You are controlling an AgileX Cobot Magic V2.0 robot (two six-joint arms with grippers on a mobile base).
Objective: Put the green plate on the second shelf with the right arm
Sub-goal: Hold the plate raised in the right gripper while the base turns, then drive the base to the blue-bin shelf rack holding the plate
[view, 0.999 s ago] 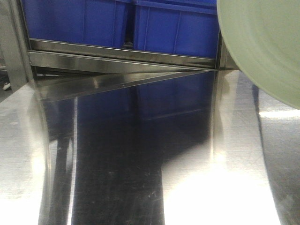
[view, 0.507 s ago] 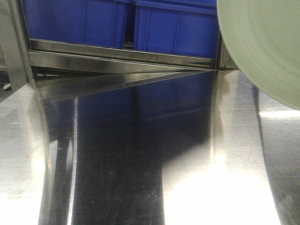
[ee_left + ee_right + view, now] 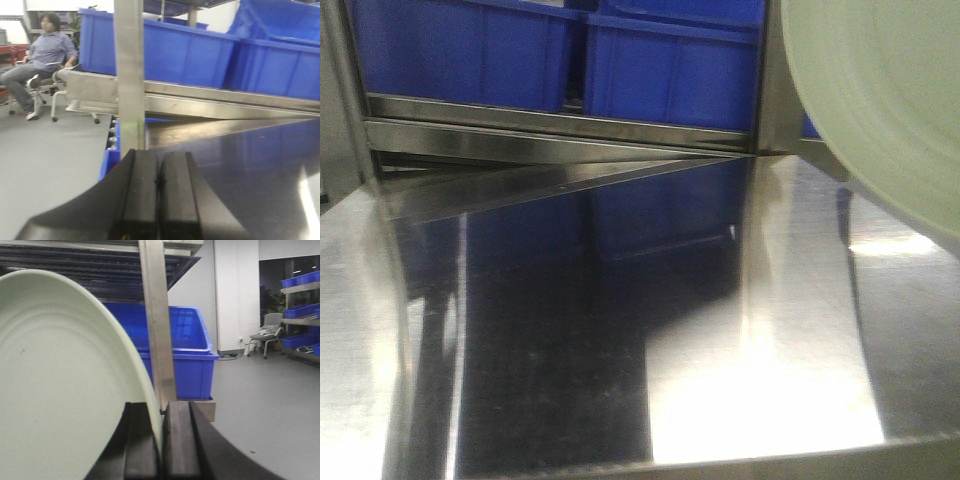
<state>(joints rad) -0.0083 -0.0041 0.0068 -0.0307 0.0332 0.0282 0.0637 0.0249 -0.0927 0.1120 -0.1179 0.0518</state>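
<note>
While blue bins (image 3: 670,70) line the shelf (image 3: 560,128), right end effector (image 3: 161,422) grips green plate (image 3: 60,390)

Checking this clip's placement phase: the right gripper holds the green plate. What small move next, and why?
Probably back the base away from the steel shelf and turn right, keeping the right gripper still: its fingers clamp the green plate by the rim, and the plate hangs tilted above the shelf's right side, not yet resting on it.
</note>
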